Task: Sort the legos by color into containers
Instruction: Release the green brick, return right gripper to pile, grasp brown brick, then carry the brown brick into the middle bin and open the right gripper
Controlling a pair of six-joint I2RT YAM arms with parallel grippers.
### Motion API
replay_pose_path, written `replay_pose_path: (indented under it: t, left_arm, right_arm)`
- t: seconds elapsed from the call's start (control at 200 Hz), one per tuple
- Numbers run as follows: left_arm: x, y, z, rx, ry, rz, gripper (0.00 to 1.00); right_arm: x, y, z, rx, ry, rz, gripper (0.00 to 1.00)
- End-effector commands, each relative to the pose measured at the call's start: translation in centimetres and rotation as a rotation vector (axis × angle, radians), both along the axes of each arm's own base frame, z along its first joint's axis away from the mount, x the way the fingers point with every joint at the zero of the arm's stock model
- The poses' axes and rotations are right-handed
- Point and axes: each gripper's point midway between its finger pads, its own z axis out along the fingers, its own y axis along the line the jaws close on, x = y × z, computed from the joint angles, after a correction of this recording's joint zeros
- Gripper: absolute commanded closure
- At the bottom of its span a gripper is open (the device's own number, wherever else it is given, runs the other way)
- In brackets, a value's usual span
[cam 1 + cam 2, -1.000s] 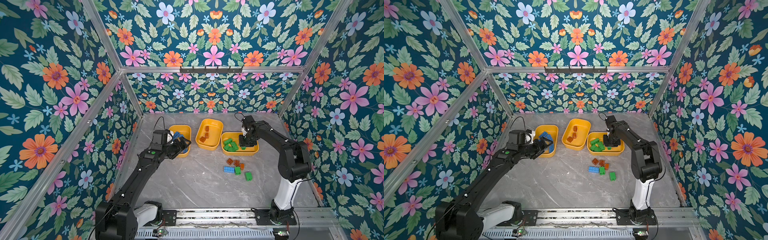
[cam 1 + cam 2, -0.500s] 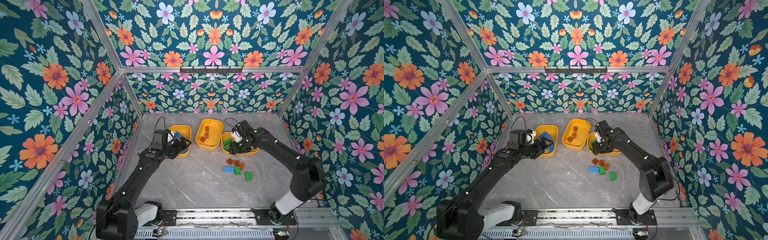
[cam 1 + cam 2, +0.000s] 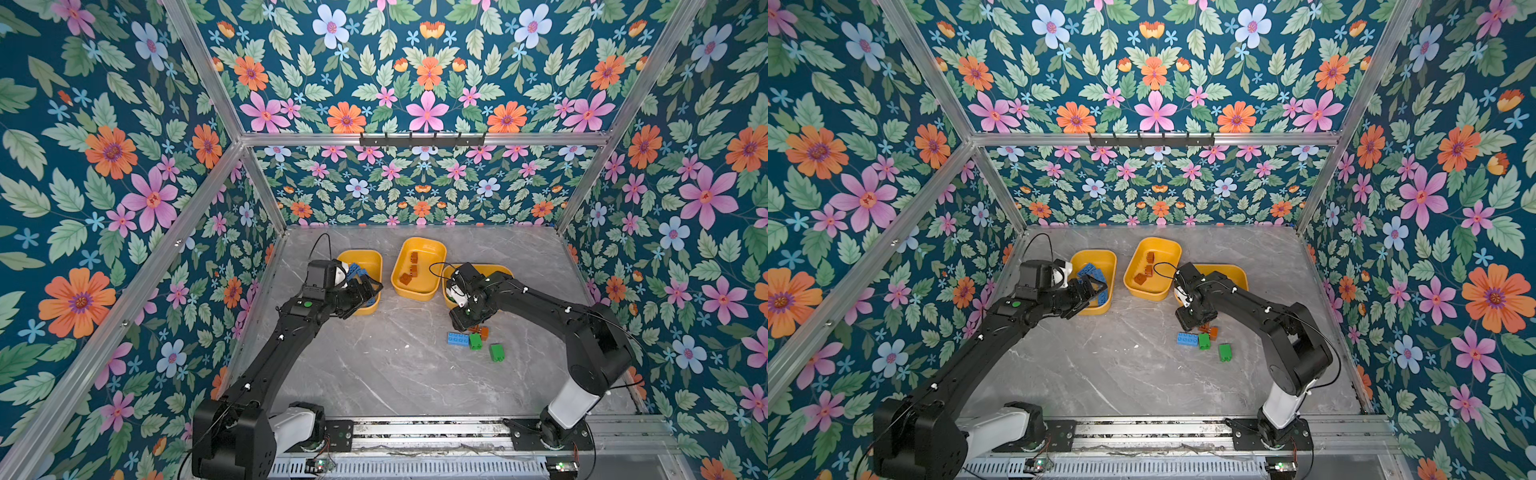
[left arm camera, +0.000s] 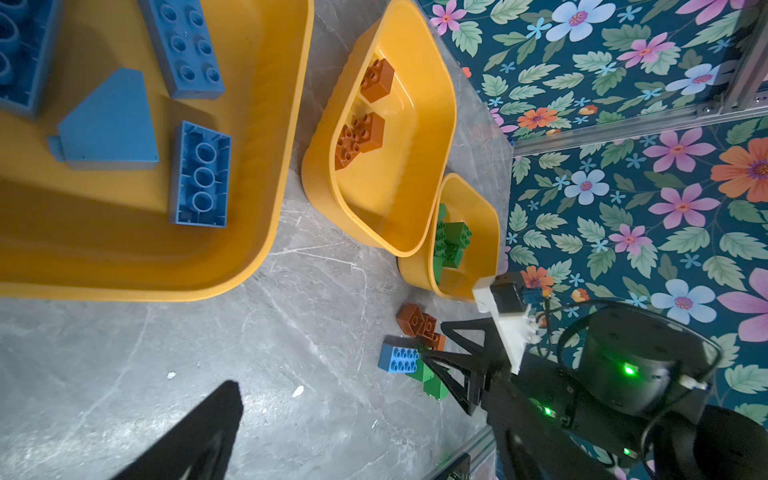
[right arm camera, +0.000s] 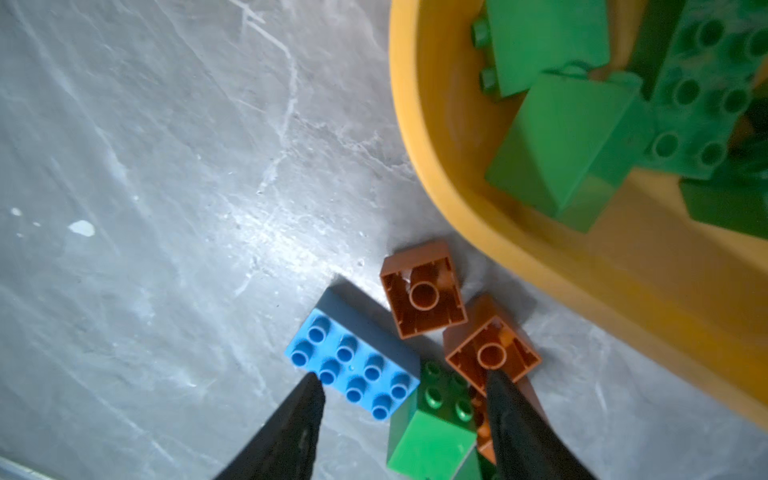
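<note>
Mostly hidden behind the right arm [image 3: 540,299] in both top views: the right tub [image 3: 500,270], only strips of yellow rim showing. Cut off at the edge of the left wrist view: one dark blue brick [image 4: 20,54], and all of the left claw [image 3: 370,296] but the two black fingers [image 4: 208,432]. Impossible to tell from the right wrist view whether the right claw [image 5: 403,378] touches anything.

Loose legos on the grey marble worktop [image 3: 374,374], right of centre in the top views and just below the right tub:
- a light blue eight-stud brick [image 3: 458,338], studs up
- a green four-stud brick [image 3: 475,341] touching it
- a second green brick [image 3: 496,352], slightly apart toward the lower right
- two brownish-orange bricks [image 5: 422,291], hollow side up

Three yellow-orange tubs in a row across the middle of the top views:
- left tub [image 3: 374,266]: blue only, with a long studded brick [image 4: 185,45], a smooth wedge [image 4: 108,118] and an overturned brick [image 4: 201,174] showing three round tubes
- middle tub [image 3: 415,296]: a few brownish-orange bricks
- right tub: a pile of green bricks [image 4: 451,241]

Left claw spread wide and empty, hanging over the lower end of the left tub. Right claw partly open, gripping nothing, its tips on either side of the blue and green pair.
</note>
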Motion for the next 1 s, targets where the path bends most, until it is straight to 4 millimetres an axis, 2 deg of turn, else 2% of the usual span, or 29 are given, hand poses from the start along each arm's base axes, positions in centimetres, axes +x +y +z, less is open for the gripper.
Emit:
replay_pose_path:
  t: [0.0, 0.38, 0.48, 0.625, 0.69, 0.805, 0.905, 0.995]
  left_arm:
    - [-0.2, 0.2, 0.0, 0.014, -0.013, -0.005, 0.05]
    - [-0.7, 0.6, -0.3, 0.026, -0.004, 0.011, 0.05]
    - [-0.7, 0.6, -0.4, 0.028, -0.002, 0.011, 0.05]
    - [-0.6, 0.6, -0.4, 0.027, 0.0, 0.014, 0.05]
    - [-0.5, 0.6, -0.3, 0.028, -0.002, 0.013, 0.05]
    - [-0.3, 0.6, -0.3, 0.027, -0.001, 0.014, 0.05]
    - [-0.1, 0.4, -0.1, 0.012, -0.004, 0.017, 0.05]
    - [0.3, 0.0, 0.7, -0.031, -0.023, 0.023, 0.05]
  right_arm:
    - [1.0, 1.0, -0.3, 0.018, -0.035, 0.076, 0.37]
    - [1.6, 0.4, -3.7, -0.076, 0.004, 0.142, 0.46]
    - [1.6, 0.5, -4.2, -0.077, 0.016, 0.146, 0.54]
    - [1.4, 0.2, -4.4, -0.093, 0.024, 0.15, 0.69]
    - [1.4, 0.4, -3.8, -0.085, 0.018, 0.147, 0.77]
    - [1.5, 1.4, -1.0, -0.02, -0.001, 0.128, 0.78]
    - [1.4, 3.8, 2.0, 0.137, 0.005, 0.085, 0.78]
    - [2.1, 5.8, 4.6, 0.239, -0.006, 0.064, 0.79]
